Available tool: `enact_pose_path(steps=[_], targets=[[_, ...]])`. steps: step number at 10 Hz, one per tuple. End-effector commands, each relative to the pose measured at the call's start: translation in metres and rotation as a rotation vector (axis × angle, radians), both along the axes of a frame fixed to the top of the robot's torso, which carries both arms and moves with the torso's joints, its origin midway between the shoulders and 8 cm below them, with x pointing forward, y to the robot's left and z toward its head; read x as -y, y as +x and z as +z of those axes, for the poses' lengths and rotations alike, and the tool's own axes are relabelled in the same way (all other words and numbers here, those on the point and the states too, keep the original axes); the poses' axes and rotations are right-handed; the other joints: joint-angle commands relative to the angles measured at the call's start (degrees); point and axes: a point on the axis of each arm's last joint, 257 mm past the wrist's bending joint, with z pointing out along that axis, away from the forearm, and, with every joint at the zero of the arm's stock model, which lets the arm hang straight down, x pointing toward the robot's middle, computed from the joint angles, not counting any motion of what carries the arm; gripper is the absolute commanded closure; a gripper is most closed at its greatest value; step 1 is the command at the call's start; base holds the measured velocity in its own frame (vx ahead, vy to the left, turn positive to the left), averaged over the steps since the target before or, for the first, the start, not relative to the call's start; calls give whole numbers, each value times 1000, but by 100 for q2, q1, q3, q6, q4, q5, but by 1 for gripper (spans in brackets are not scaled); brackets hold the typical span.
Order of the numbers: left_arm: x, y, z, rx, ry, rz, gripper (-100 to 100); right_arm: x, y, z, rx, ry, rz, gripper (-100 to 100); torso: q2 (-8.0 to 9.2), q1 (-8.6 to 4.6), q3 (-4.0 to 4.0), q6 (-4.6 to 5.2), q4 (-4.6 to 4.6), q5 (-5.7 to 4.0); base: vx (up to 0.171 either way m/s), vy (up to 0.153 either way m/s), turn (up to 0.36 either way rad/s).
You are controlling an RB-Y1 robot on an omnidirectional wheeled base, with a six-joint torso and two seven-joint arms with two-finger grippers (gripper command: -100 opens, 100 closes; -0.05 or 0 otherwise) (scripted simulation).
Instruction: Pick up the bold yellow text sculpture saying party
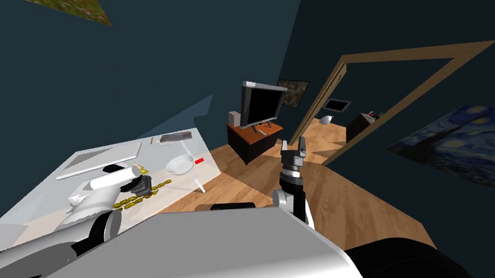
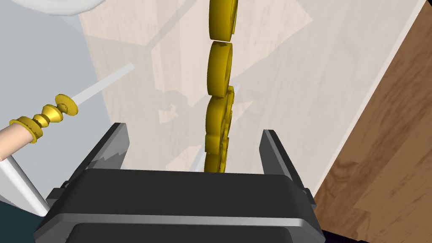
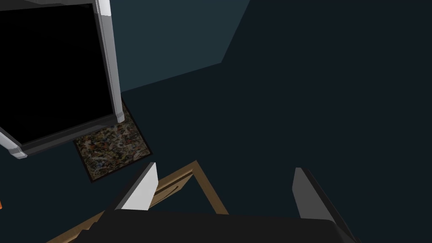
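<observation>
- Closing here could go wrong, I judge, though the left gripper (image 2: 194, 130) straddles the middle of the yellow text sculpture (image 2: 219, 67). The long row of letters runs out on both sides of it, so a grip here would be near the middle.
- The letters stand edge-on and sit nearer one finger than the other. That finger would likely touch first and could push or tip the sculpture across the pale see-through tabletop (image 2: 295, 84).
- A gold candlestick with a pale candle (image 2: 46, 116) lies near the gripper's other side. A sideways correction towards it might knock it.
- Beyond the sculpture is the table edge with the wooden floor (image 2: 379, 147) below, so a slip that way risks a drop.
- The left hand's fingers are spread wide with a gap on both sides of the letters — nothing is gripped, and no finger is clearly touching.
- The white bowl (image 1: 179, 165) rests farther along the table, apart from the sculpture.
- The right gripper (image 3: 224, 168) is raised off to the side, its fingers wide apart and empty.
</observation>
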Motion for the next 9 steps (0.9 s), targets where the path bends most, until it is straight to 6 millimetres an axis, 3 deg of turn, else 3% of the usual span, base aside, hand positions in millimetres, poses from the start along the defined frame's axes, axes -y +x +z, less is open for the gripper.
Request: enact_pose_path(steps=[1, 4, 9], targets=[[7, -11, -4, -37, -34, 6, -100, 0, 0, 0, 0, 0, 0, 0, 0, 0, 0, 0, 0, 0, -3, 95, -17], [18, -28, -8, -92, -84, 15, -100, 0, 0, 0, 0, 0, 0, 0, 5, 25, 3, -1, 1, 5, -23, 141, -26], [32, -54, -10, -177, -155, 30, -100, 0, 0, 0, 0, 0, 0, 0, 1, -2, 0, 0, 0, 0, -14, 93, -16]])
